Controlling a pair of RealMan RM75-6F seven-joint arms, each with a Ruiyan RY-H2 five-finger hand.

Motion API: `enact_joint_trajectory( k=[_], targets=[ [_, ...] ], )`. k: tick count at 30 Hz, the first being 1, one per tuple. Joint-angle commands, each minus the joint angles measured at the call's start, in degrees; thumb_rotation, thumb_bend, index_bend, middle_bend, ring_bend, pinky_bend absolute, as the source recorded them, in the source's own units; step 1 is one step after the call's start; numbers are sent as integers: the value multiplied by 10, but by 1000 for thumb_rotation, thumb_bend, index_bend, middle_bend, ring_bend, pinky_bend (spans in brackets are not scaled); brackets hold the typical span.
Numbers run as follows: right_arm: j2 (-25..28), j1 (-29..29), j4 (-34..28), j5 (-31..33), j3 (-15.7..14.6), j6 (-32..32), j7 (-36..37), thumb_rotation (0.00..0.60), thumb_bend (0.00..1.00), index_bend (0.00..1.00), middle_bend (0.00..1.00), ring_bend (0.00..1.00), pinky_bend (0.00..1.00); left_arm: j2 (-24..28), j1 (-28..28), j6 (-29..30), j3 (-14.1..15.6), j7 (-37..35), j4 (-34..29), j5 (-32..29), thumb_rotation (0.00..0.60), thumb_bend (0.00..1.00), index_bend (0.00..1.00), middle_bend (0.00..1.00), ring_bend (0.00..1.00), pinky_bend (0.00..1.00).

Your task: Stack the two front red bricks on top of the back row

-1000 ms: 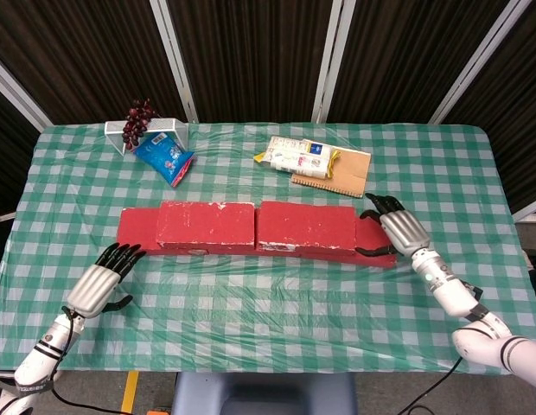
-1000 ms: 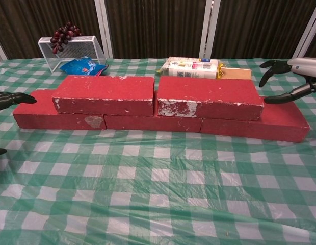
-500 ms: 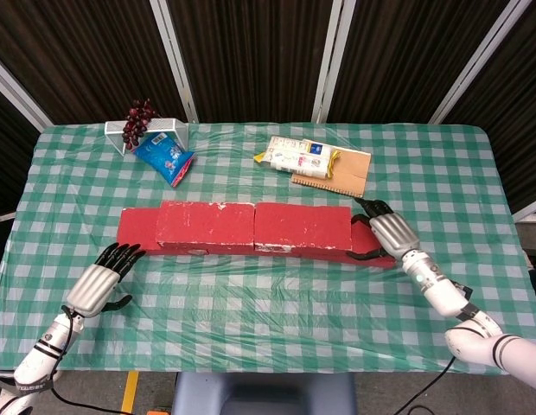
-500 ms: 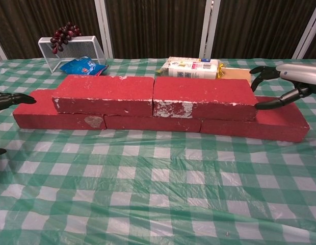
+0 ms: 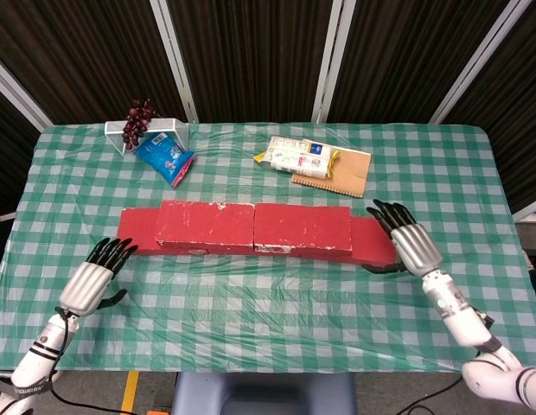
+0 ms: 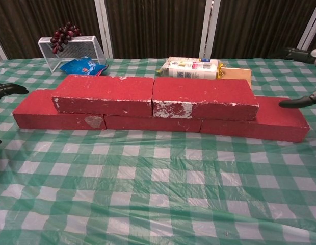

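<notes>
Red, chalk-scuffed upper bricks [image 6: 155, 95] lie end to end, touching, atop the longer back row [image 6: 280, 125] mid-counter [image 5: 268, 294]. Left hand [image 5: 93, 277] and right hand [image 5: 408, 239] flank the row, fingers spread, holding nothing.

1. The brick wall [image 5: 255, 229] spans the table's middle, blocking passage from 6 to 12 o'clock.
2. Bare tablecloth [image 5: 268, 303] at 6 o'clock gives open passage.
3. From 10 to 12 o'clock, a food bag [image 5: 294, 156] and wire basket [image 5: 147, 132] crowd the back.
</notes>
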Motion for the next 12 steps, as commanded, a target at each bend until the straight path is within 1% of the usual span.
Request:
enact_joint_trajectory(
  k=[1, 2, 3, 4, 6, 8, 12],
  targets=[
    [14, -128, -76, -37, -41, 176, -135, 456, 193, 0, 0, 0, 0, 5, 21, 43, -22, 56, -20, -17, 600, 292, 0, 0, 0, 62],
    [12, -142, -80, -37, -44, 192, -151, 456, 190, 0, 0, 0, 0, 7, 26, 55, -26, 69, -25, -19, 600, 292, 0, 0, 0, 62],
    [18, -151, -88, -40, -51, 198, -182, 457, 190, 0, 0, 0, 0, 10, 32, 68, -30, 82, -33, -20, 600, 291, 0, 0, 0, 62],
    [24, -156, -96, -45, -53, 203, -194, 459, 190, 0, 0, 0, 0, 13, 36, 77, -32, 89, -39, -19, 600, 291, 0, 0, 0, 61],
    [29, -165, -111, -43, -47, 216, -207, 464, 189, 0, 0, 0, 0, 20, 42, 89, -34, 97, -52, -19, 600, 292, 0, 0, 0, 61],
    [33, -171, -120, -34, -41, 217, -219, 466, 190, 0, 0, 0, 0, 27, 45, 88, -33, 99, -65, -21, 600, 291, 0, 0, 0, 61],
    [42, -174, -136, -21, -36, 199, -230, 468, 190, 0, 0, 0, 0, 42, 45, 63, -27, 99, -91, -29, 600, 291, 0, 0, 0, 61]
  ],
)
